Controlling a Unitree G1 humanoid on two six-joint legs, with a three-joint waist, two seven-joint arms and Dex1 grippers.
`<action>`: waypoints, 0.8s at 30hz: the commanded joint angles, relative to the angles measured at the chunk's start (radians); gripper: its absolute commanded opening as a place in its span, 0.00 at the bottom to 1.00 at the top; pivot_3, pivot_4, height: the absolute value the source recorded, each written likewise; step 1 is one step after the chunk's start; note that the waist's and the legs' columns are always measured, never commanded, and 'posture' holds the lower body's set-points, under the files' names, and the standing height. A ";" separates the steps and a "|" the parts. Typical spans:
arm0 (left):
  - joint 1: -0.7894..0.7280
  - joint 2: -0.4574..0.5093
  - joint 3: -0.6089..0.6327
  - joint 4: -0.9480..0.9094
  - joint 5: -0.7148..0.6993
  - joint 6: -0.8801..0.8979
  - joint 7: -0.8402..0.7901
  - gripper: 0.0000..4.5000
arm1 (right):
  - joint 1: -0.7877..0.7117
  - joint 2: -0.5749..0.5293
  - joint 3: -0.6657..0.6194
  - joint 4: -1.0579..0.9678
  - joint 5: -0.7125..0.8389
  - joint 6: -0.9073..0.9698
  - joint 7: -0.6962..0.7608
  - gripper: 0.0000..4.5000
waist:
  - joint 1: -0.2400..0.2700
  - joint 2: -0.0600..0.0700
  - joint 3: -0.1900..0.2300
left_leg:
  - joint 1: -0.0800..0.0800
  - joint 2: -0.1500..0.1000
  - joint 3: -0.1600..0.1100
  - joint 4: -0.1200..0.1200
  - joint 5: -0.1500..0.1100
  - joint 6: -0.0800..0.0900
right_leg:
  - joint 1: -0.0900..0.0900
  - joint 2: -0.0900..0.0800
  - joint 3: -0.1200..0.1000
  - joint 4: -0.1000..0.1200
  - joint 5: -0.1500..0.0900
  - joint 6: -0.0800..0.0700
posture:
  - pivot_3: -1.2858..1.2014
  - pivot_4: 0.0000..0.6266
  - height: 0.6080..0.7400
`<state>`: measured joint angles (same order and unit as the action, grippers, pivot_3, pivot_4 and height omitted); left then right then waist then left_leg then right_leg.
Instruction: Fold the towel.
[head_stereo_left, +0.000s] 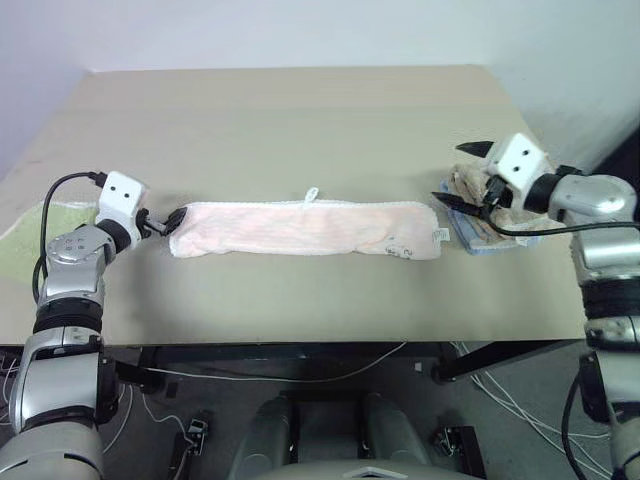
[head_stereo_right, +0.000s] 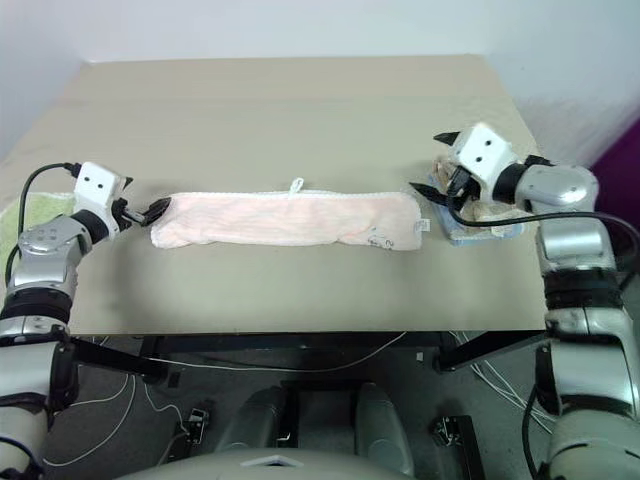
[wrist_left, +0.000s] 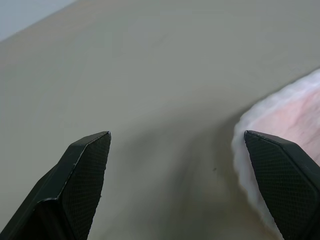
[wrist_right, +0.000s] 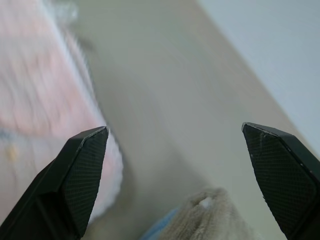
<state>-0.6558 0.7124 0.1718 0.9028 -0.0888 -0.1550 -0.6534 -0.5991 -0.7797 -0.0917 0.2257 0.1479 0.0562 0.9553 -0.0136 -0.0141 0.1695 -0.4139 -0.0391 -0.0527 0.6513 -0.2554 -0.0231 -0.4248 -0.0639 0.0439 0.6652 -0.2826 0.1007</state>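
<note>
a: where's the towel (head_stereo_left: 305, 229)?

b: a long narrow band across the middle of the counter (head_stereo_left: 300, 120), parallel to the near edge, loop tag on its far side.

a: and the arms?

b: left end effector (head_stereo_left: 167, 221) sits wide open at the towel's left end, holding nothing. right end effector (head_stereo_left: 462, 176) is wide open too, empty, lifted just past the right end, over a small stack of beige and blue cloths (head_stereo_left: 487, 228) by the right edge.

a: risks?

b: i'd guess the right one snags that stack instead of the towel. a shallow pinch on thick terry could also slip, leaving a skewed fold. a green towel (head_stereo_left: 45, 226) lies at the left edge too.

a: the setting?

b: plain tan top, pale walls, cables on the floor below.
</note>
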 joint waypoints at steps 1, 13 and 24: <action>0.055 0.029 0.056 -0.107 -0.053 -0.006 -0.015 0.99 | 0.156 0.043 -0.099 -0.307 0.213 0.301 -0.072 1.00 | 0.001 0.000 0.000 | 0.000 0.000 0.000 0.000 0.000 0.000 | 0.000 0.000 0.000 0.000 0.000 0.000 | 0.52 0.24 1.00; 0.271 0.065 0.083 -0.467 -0.145 0.058 -0.142 0.99 | 0.460 0.344 -0.369 -0.627 0.912 1.079 -0.620 1.00 | 0.002 -0.002 -0.002 | -0.001 0.000 -0.002 0.000 0.000 0.000 | 0.001 -0.003 0.001 -0.002 0.000 0.000 | 0.52 0.24 1.00; 0.418 0.000 0.010 -0.906 -0.301 0.266 -0.265 0.99 | 0.394 0.532 -0.479 -0.391 1.306 1.087 -1.226 1.00 | -0.006 -0.002 -0.002 | 0.001 0.000 -0.001 -0.001 0.000 0.000 | 0.000 -0.002 0.002 -0.002 0.000 0.000 | 0.52 0.24 1.00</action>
<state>-0.2428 0.7146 0.1855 0.0558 -0.3662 0.0959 -0.9116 -0.1890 -0.2565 -0.5542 -0.1958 1.4018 1.1731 -0.1947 -0.0193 -0.0158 0.1672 -0.4128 -0.0386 -0.0531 0.6498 -0.2555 -0.0230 -0.4240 -0.0660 0.0463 0.6630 -0.2826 0.1005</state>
